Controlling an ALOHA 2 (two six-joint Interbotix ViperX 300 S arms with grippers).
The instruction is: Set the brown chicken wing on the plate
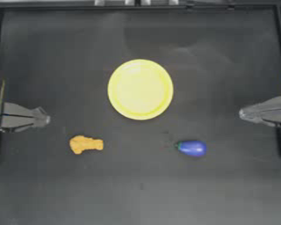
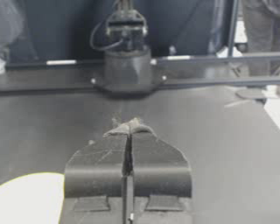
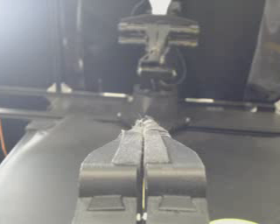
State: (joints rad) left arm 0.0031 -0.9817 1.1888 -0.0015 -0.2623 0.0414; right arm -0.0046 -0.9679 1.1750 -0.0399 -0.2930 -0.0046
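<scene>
The brown chicken wing [image 1: 86, 144], a lumpy orange-yellow piece, lies on the table in the near left area of the top view. The round yellow plate [image 1: 140, 89] sits in the middle, up and to the right of the wing; part of its rim [image 2: 25, 197] shows in the left wrist view and a sliver [image 3: 233, 221] in the right wrist view. My left gripper [image 1: 46, 117] is parked at the left edge, shut and holding nothing [image 2: 129, 127]. My right gripper [image 1: 241, 113] is parked at the right edge, also shut with nothing in it [image 3: 143, 122].
A blue-purple eggplant-like toy [image 1: 192, 148] lies to the right of the wing, below the plate. Metal frame rails [image 1: 137, 5] border the table at the back and sides.
</scene>
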